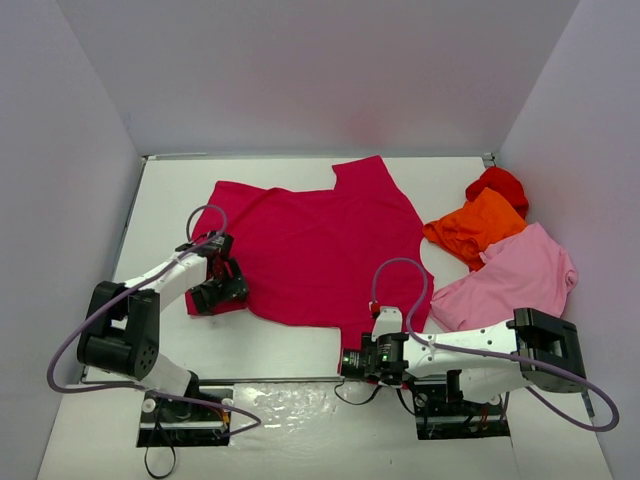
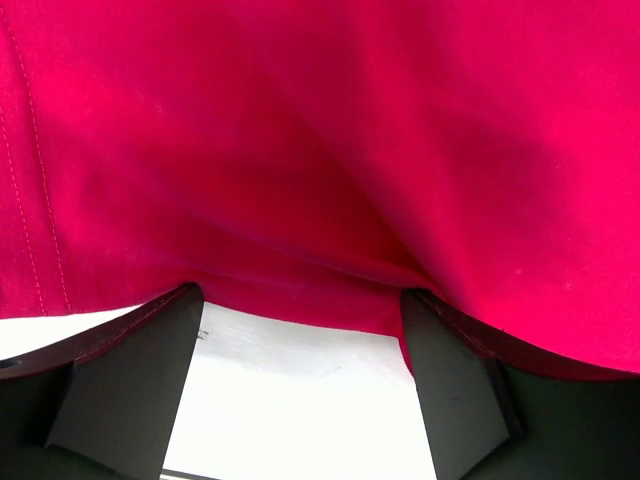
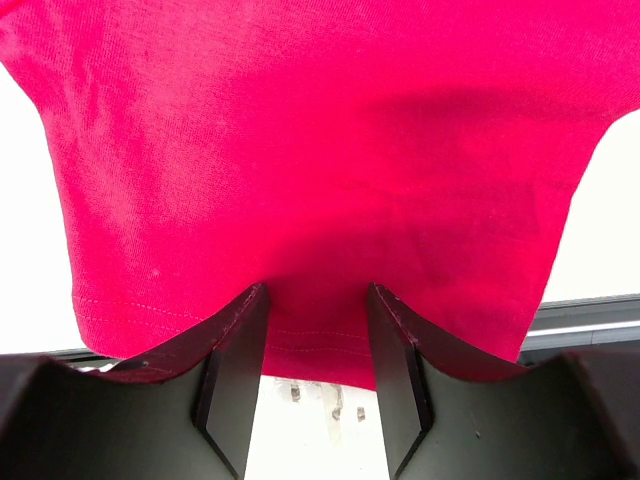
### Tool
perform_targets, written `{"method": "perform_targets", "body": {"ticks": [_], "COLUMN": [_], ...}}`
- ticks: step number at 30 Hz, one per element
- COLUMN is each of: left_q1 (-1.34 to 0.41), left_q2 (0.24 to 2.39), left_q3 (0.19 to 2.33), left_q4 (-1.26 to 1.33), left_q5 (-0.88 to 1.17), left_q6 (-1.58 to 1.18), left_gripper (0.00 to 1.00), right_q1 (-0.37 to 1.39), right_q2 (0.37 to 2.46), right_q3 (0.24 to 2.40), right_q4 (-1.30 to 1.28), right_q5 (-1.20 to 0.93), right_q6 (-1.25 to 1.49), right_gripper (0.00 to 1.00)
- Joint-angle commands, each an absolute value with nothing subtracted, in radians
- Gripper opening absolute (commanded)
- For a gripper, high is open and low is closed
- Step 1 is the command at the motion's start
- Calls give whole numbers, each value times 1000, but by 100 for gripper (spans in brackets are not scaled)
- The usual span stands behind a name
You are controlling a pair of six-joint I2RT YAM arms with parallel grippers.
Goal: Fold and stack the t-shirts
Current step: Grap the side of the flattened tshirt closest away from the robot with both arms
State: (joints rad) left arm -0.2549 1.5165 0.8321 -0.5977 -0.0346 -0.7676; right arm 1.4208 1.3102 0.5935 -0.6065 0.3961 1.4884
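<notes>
The crimson-magenta t-shirt lies spread flat across the middle of the white table. My left gripper is at its lower left edge. In the left wrist view that gripper stands wide open, with the cloth draped over both fingertips and bare table between them. My right gripper is at the shirt's near right corner by the table's front edge. Its fingers are apart, the stitched hem lies across the gap, and nothing is pinched.
At the right of the table lie three more t-shirts: a light pink one nearest, an orange one behind it, and a red one at the back. White walls enclose the table on three sides.
</notes>
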Motion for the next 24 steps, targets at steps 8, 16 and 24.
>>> {"method": "perform_targets", "body": {"ticks": [8, 16, 24], "left_q1": [-257, -261, -256], "left_q2": [1419, 1247, 1400], "left_q3": [899, 979, 988], "left_q4": [-700, -893, -780], "left_q5": [0, -93, -69], "left_q6": [-746, -750, -742], "left_gripper": [75, 76, 75], "right_q1": [1419, 1419, 1418], "right_q2": [1304, 1314, 1331], "right_q3": [574, 578, 589], "right_q4": [-623, -620, -615], "right_q5": [370, 375, 380], "right_q6": [1502, 1487, 1471], "right_gripper": [41, 41, 41]}}
